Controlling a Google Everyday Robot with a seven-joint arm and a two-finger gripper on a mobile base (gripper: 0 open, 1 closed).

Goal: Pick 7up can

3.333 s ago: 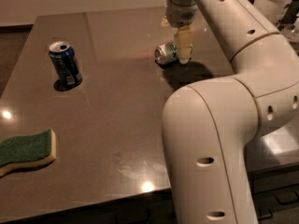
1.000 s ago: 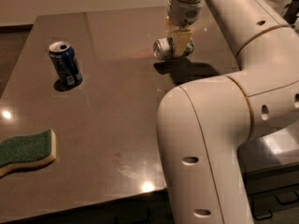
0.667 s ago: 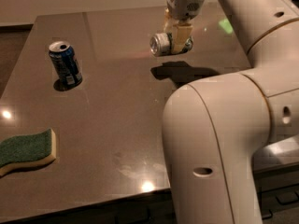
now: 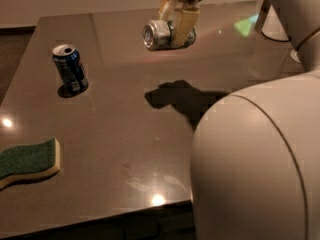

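Note:
The 7up can (image 4: 159, 34) is a small silver can held on its side, its silver end facing left, well above the dark table (image 4: 125, 134). My gripper (image 4: 176, 24) comes down from the top of the view and is shut on the can, one beige finger (image 4: 183, 25) in front of it and one behind. The can's shadow lies on the table below it.
A dark blue can (image 4: 70, 69) stands upright at the left of the table. A green and yellow sponge (image 4: 29, 162) lies at the front left edge. My white arm's body (image 4: 255, 159) fills the right foreground. A white object stands at the far right.
My gripper closed on the 7up can where it lay on the table and has lifted it up, clear of the surface. The blue can and sponge have not moved.

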